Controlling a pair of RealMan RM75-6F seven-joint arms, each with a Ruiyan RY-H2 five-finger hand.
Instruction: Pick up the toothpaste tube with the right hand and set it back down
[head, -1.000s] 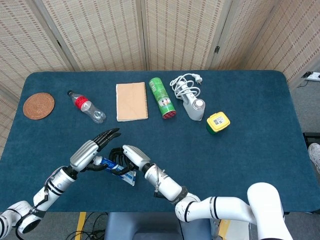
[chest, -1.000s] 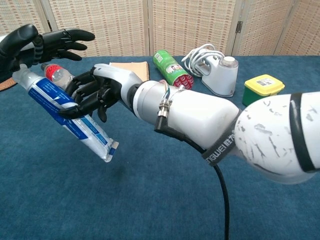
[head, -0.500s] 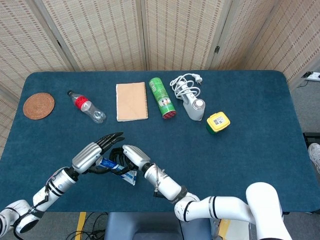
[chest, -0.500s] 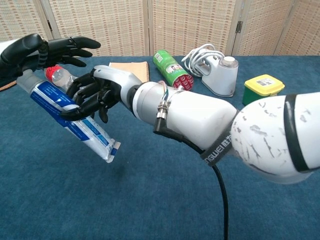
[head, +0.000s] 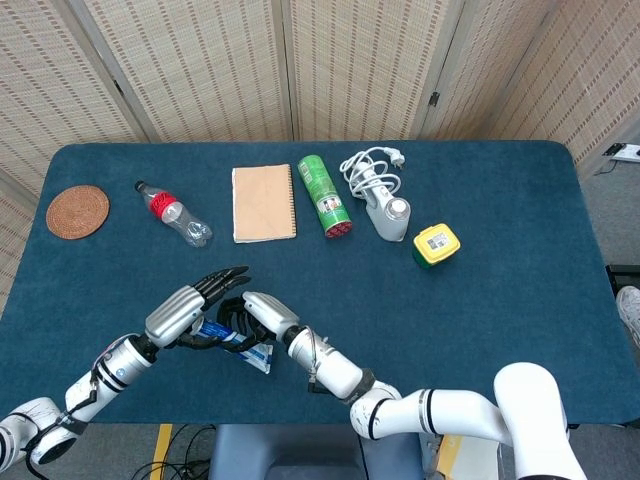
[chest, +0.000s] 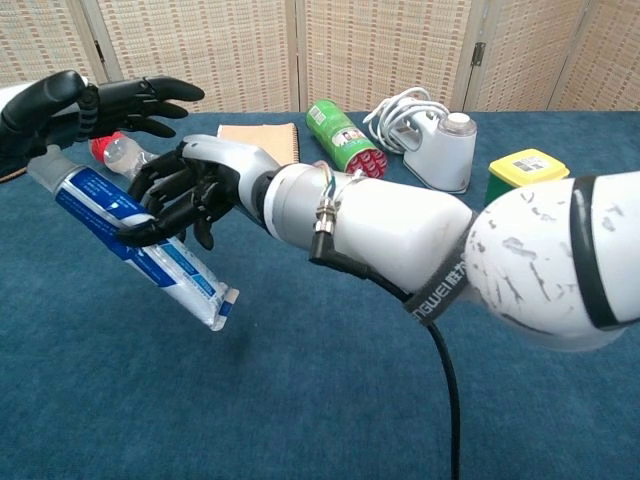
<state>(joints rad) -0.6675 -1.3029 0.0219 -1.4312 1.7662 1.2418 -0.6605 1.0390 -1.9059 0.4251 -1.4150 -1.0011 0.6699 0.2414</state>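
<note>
We note the toothpaste tube (chest: 130, 243) is off the surface (chest: 300, 400), held by the right hand (chest: 185, 200). Its dark fingers (chest: 150, 228) curl around the tube near mid-length, with the cap end and the crimped end sticking out to either side. In the chest view the tube's long axis slants: cap end high, close under the left hand (chest: 70, 105), crimped end low and pointing down toward the surface, with clear air below it.

The left hand hovers just above the cap end, fingers spread and extended, holding nothing; we cannot tell whether it touches the cap.

From the head view, the tube (head: 238, 343) sits between the right hand (head: 240, 315) and left hand (head: 190, 305), near the front edge, well apart from the row of a water bottle (head: 175, 215), a notebook (head: 263, 203) and a green can (head: 323, 195).

Our judgement: the lift is done and the set-down remains. The crimped end would meet the surface first, so the right hand should level the tube as it descends.
</note>
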